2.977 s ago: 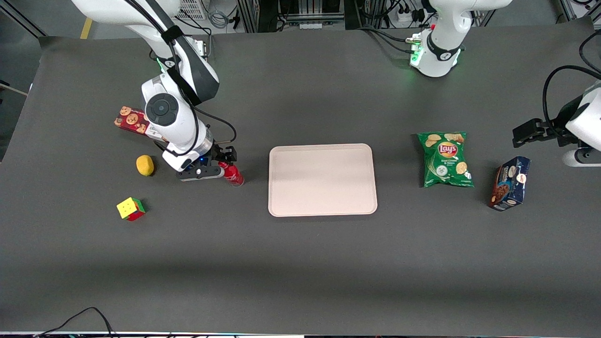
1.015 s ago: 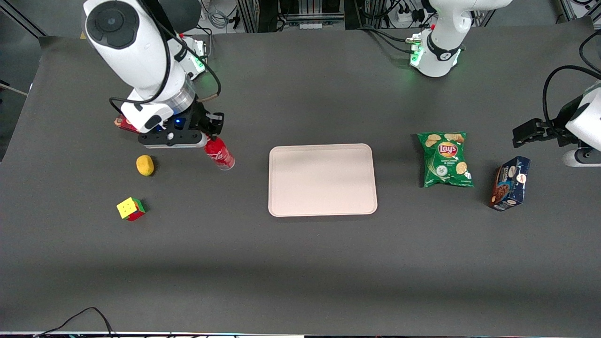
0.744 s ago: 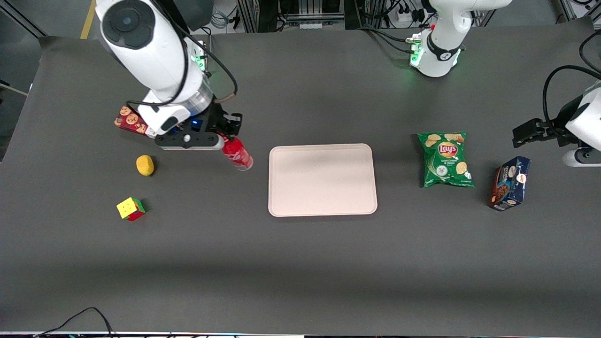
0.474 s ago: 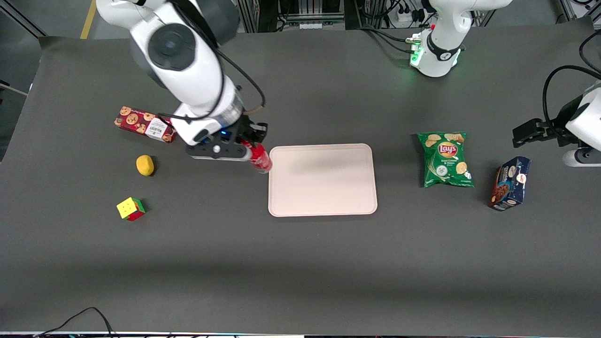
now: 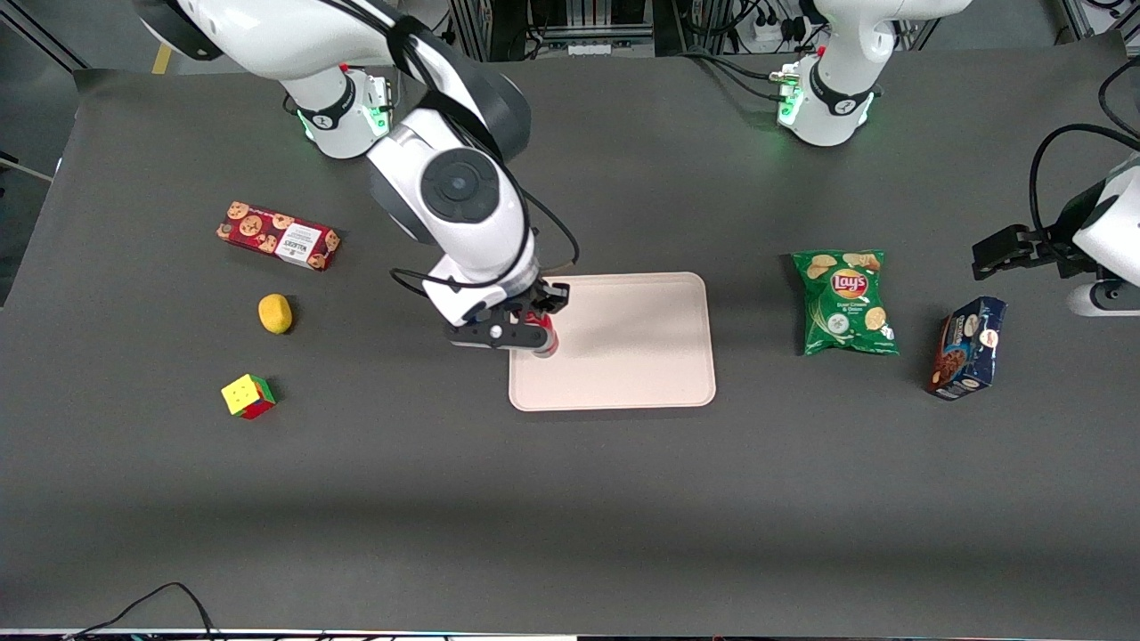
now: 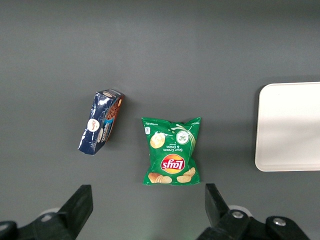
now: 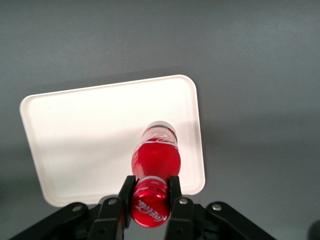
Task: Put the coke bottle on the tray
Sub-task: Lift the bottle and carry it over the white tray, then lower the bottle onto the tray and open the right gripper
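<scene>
A: Where is the coke bottle [image 7: 155, 156] sitting just now?

B: The pincer [image 7: 150, 192] is gripping it at the neck, fingers closed tight either side just under the red cap, and the bottle is hanging base-down over the tray [image 5: 641, 374]. In the front view it is hovering above the tray's nine o'clock edge, just inside the rim at the working arm's end.

A: So the carry is nearly over. What is making the set-down go well?

B: I'd say nudging a little further toward the tray's middle, around three o'clock from where the bottle [image 5: 544, 342] is hanging. That is keeping the clear base off the raised rim. Landing half on the rim is likely tipping such a slim bottle.

A: And the descent?

B: Going straight down, keeping the bottle upright, and opening only once the base is resting flat. I cannot tell how high the base is hanging above the tray. Nothing else on the bench [image 5: 570, 499] is crowding the tray; the chip bag [image 5: 844, 303] is lying well apart at three o'clock.
</scene>
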`<control>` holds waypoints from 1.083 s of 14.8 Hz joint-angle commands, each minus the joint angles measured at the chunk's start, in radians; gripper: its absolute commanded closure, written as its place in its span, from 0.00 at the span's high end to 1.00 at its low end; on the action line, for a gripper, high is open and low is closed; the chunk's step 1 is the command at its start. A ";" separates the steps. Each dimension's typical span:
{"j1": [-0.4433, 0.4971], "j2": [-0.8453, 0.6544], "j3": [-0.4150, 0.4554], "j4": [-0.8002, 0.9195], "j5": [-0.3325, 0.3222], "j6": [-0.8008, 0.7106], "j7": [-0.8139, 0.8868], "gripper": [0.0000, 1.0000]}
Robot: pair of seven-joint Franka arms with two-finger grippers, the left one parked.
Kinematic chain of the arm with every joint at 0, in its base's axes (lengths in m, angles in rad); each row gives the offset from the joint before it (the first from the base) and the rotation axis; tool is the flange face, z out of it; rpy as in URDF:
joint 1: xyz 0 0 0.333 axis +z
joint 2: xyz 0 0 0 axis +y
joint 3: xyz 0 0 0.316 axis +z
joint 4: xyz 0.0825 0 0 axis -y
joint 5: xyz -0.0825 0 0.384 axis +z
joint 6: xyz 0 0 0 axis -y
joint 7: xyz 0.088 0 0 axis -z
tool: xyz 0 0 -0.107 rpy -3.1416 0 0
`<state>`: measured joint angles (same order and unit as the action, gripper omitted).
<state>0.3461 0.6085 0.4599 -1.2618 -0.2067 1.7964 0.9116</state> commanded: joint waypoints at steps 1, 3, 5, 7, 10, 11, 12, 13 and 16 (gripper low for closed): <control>0.034 0.080 0.003 0.055 -0.069 0.024 0.067 0.00; 0.034 0.111 0.002 0.053 -0.069 0.037 0.067 0.00; 0.034 0.122 0.002 0.033 -0.072 0.040 0.078 0.00; 0.034 0.122 0.003 0.009 -0.079 0.066 0.093 0.00; 0.031 0.122 0.002 -0.019 -0.080 0.104 0.098 0.00; 0.030 0.122 0.002 -0.021 -0.080 0.106 0.098 0.00; 0.030 0.123 0.002 -0.021 -0.080 0.106 0.098 0.00; 0.030 0.122 0.000 -0.025 -0.080 0.106 0.098 0.00; 0.027 0.122 0.000 -0.048 -0.082 0.126 0.099 0.18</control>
<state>0.3714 0.7388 0.4579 -1.2885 -0.2591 1.8910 0.9761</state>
